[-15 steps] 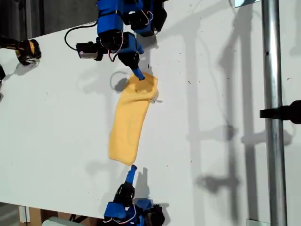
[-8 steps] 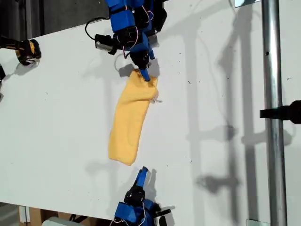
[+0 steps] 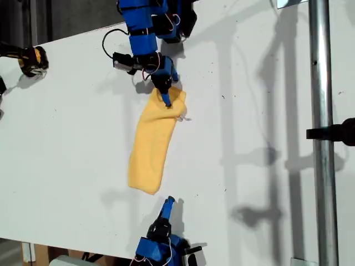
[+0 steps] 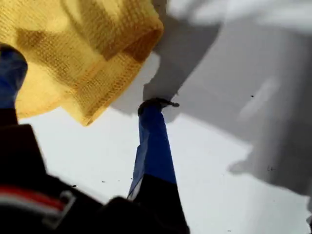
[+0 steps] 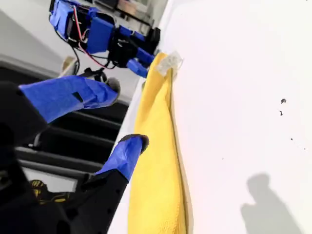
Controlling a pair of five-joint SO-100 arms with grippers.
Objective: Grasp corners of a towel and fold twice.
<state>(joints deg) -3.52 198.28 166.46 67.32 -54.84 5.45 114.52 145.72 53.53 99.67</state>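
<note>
We see one towel [image 3: 151,145], a soft yellow-orange cloth folded into a long narrow strip, lying flat on the smooth white table [image 3: 66,138] between the two blue arms. My first gripper [image 3: 166,98] points down at the strip's end nearest to it, its tip over the cloth. Through its own camera we see my first gripper [image 4: 83,80] spread. One blue-taped finger [image 4: 153,141] rests on bare table just beside the towel [image 4: 73,44]. The other finger is over the cloth, partly hidden, so we cannot tell whether it presses on the cloth. The weave there is a fine waffle grid, and a rounded corner [image 4: 146,29] shows two layers, one folded over the other. One small white tag [image 3: 187,117] sticks out from the strip's edge just beside this gripper. My second gripper [image 3: 168,204] stands a little apart from the strip's opposite end, touching nothing. Its two taped fingers are parted too [image 5: 124,114], with the towel [image 5: 156,161] running away from just beside the lower finger towards the tag [image 5: 169,62] and the other arm.
</note>
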